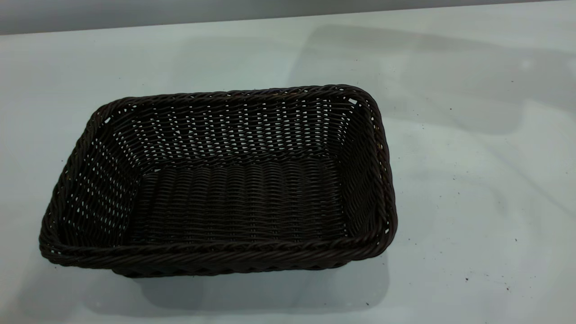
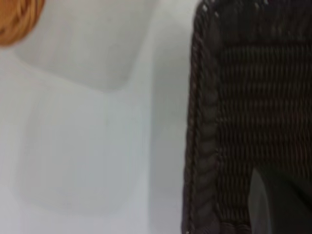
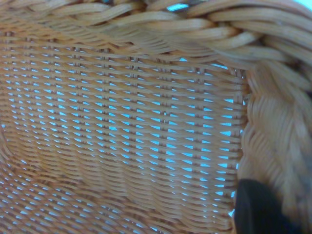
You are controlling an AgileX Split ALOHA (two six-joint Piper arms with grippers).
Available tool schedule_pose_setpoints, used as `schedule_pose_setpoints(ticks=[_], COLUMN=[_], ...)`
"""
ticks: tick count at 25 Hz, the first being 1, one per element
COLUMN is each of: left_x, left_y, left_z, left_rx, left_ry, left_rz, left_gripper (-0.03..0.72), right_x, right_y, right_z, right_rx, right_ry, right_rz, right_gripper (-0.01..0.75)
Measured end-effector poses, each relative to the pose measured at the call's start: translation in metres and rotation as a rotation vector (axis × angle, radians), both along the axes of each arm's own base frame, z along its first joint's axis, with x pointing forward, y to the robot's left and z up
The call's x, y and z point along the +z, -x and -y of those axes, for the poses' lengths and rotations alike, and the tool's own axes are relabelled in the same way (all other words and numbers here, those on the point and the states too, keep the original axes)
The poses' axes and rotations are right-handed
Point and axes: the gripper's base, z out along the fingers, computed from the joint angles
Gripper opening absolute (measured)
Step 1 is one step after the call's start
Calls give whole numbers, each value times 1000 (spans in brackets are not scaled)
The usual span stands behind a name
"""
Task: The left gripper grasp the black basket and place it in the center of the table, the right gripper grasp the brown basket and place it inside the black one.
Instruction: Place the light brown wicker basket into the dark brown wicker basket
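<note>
The black basket (image 1: 216,180) stands upright on the worktop (image 1: 472,180), left of the middle in the exterior view, with nothing inside it. In the left wrist view the brown basket (image 2: 17,19) sits well apart from the black basket's rim, bare worktop between them. The right tool (image 3: 258,209) is right against the brown basket's wall, by its rim.

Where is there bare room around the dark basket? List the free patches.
In the exterior view the table lies bare right of the black basket, wide from its right rim to the frame edge, and in a strip behind its far rim. The basket's own floor is empty. Left and front margins are narrow. The brown basket fills the right wrist view, close to the right gripper.
</note>
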Motion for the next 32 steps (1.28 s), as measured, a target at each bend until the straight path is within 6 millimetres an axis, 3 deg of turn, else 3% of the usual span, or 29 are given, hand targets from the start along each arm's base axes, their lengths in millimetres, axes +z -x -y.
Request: schedule_pose_setpoints(ticks=[6, 10, 16, 22, 25, 29, 32], left_x=[44, 60, 64, 66, 66, 66, 66], left_y=[26, 39, 37, 35, 35, 35, 35], left_z=[-16, -27, -33, -33, -33, -33, -33], left_rx=[114, 157, 198, 205, 205, 205, 205], left_ry=[102, 113, 79, 88, 89, 88, 88], left_rz=[134, 202, 259, 288, 288, 288, 288], left_gripper=[0, 0, 0, 0, -1, -1, -1], right_x=[-9, -15, -25, -49, -63, -65, -68], right_y=[5, 18, 49, 79, 90, 99, 98], right_z=[-28, -40, -58, -90, -110, -134, -136], right_rx=[52, 78, 119, 205, 240, 284, 258], right_ry=[-117, -119, -129, -122, -130, -158, -166], right_rz=[-41, -84, -154, -270, -332, -363, -384], right_gripper=[108, 108, 108, 108, 108, 108, 108])
